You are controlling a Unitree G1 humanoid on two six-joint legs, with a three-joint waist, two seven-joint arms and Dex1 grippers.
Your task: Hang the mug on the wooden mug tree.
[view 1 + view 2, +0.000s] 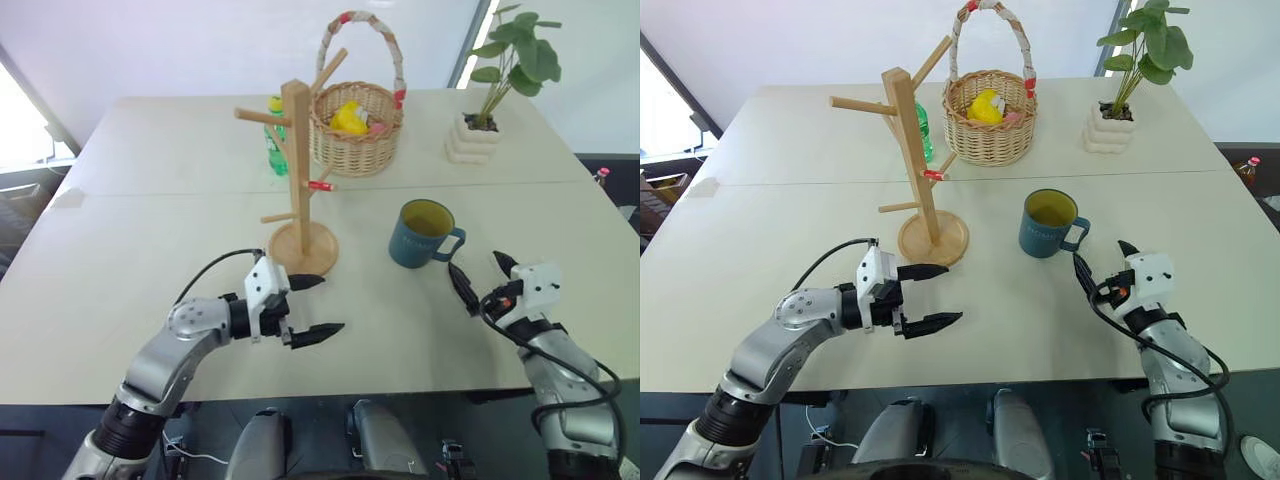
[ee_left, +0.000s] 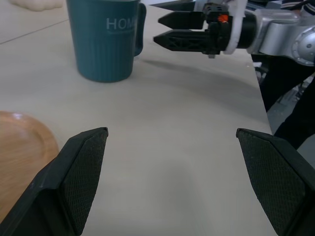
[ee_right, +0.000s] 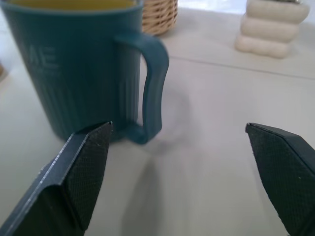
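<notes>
My right gripper [image 1: 482, 276] hovers just above the table [image 1: 150, 260] with its two black fingers spread wide and nothing between them. It points forward at the mug [image 1: 422, 234], which stands upright just ahead of my fingertips, apart from them, its loop handle turned toward my right side. In the right wrist view the handle sits between my two open fingers [image 3: 83, 167], a little beyond them.

My left gripper [image 1: 310, 306] is also wide open and empty, held above the table and pointing across toward my right. The wooden mug tree [image 1: 298, 170] stands just beyond it, its round base near my upper finger and left of the mug. Behind it are a wicker basket [image 1: 356, 125] and a potted plant [image 1: 495, 85].
</notes>
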